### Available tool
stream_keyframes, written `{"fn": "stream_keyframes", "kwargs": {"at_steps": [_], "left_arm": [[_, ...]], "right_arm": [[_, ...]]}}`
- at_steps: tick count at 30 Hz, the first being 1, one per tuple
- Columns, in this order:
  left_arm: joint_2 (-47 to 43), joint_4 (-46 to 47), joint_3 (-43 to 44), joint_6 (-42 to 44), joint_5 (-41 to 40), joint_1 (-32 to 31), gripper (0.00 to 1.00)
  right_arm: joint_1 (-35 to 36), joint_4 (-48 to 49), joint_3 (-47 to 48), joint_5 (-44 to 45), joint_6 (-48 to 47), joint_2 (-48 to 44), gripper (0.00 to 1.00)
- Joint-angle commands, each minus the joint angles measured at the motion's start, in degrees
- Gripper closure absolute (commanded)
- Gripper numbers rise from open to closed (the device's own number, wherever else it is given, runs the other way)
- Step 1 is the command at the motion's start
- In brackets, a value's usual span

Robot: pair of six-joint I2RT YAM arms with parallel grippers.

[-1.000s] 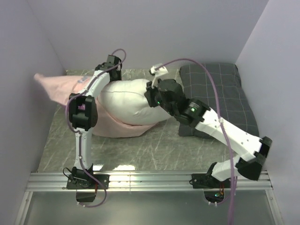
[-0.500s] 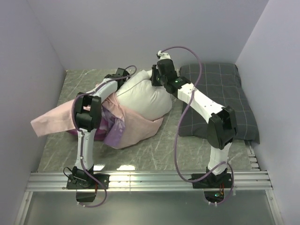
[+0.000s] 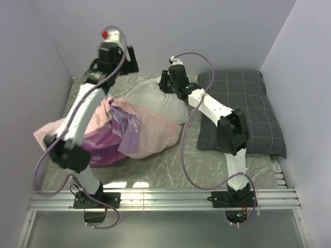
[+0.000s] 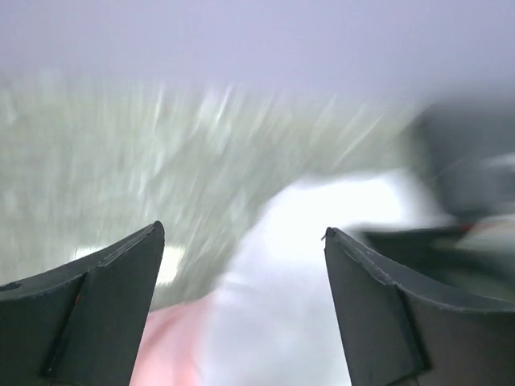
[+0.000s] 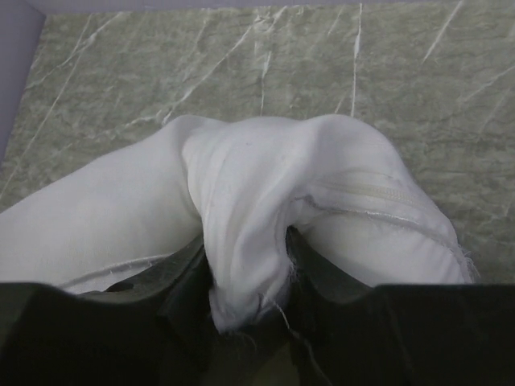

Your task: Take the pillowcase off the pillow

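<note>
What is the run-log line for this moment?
left gripper: jaws open, empty | right gripper: jaws shut on pillow | pillowcase: partly on pillow

Top external view: illumination is bright, diffuse and even, coming from overhead. A glare patch lies on the marble table [image 3: 155, 165] at its near edge, and the aluminium rail [image 3: 165, 199] there reflects light. Soft shadows sit under the pillowcase [image 3: 155, 134] and the grey pillow [image 3: 248, 108].

Left wrist view: heavy motion blur streaks the tabletop. The pillow [image 4: 322, 233] is overexposed. Only the fingers [image 4: 105, 314] of the left gripper [image 4: 241, 230] are sharp.

Right wrist view: focus is sharp. The bottom edge is dark.
</note>
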Motion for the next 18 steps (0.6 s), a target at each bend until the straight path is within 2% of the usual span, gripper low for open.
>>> {"fn": "stream_keyframes", "kwargs": {"at_steps": [1,5,9,10,12,13,16,18], "left_arm": [[-12.02,10.51,0.95,-2.47,-1.97,-1.82,0.13],[-20.63,13.87,-3.72,-1.94,-2.76,-4.10,0.13],[-24.95,6.94,-6.88,-4.92,-11.00,-8.05,0.15],[-25.83,5.18,-10.11,-6.23,-14.51,-8.58,0.16],[-29.34,2.18,-15.21,-10.19,-15.68,-10.07,0.18],[-30.83,2.35,-22.11,-11.33,-15.42,-10.78,0.18],[-37.25,5.78,-35.83,-14.41,-15.15,-13.77,0.16],[-40.51,5.88,-40.62,-16.78,-15.16,-14.65,0.15]], "right_arm": [[0.38,-15.11,0.94,-1.63,-0.17,6.76,0.57],[0.29,-19.85,7.27,-3.47,-0.17,12.29,0.52],[0.29,-16.01,3.34,-4.18,0.97,9.85,0.48],[0.37,-15.74,2.97,-4.09,0.97,9.49,0.47],[0.20,-15.91,2.53,-3.56,1.06,8.53,0.46],[0.11,-15.48,2.27,-3.39,1.06,8.09,0.46],[-0.15,-13.28,-0.54,-3.56,1.67,4.40,0.41],[-0.24,-12.22,-1.42,-3.30,1.59,1.41,0.37]]}}
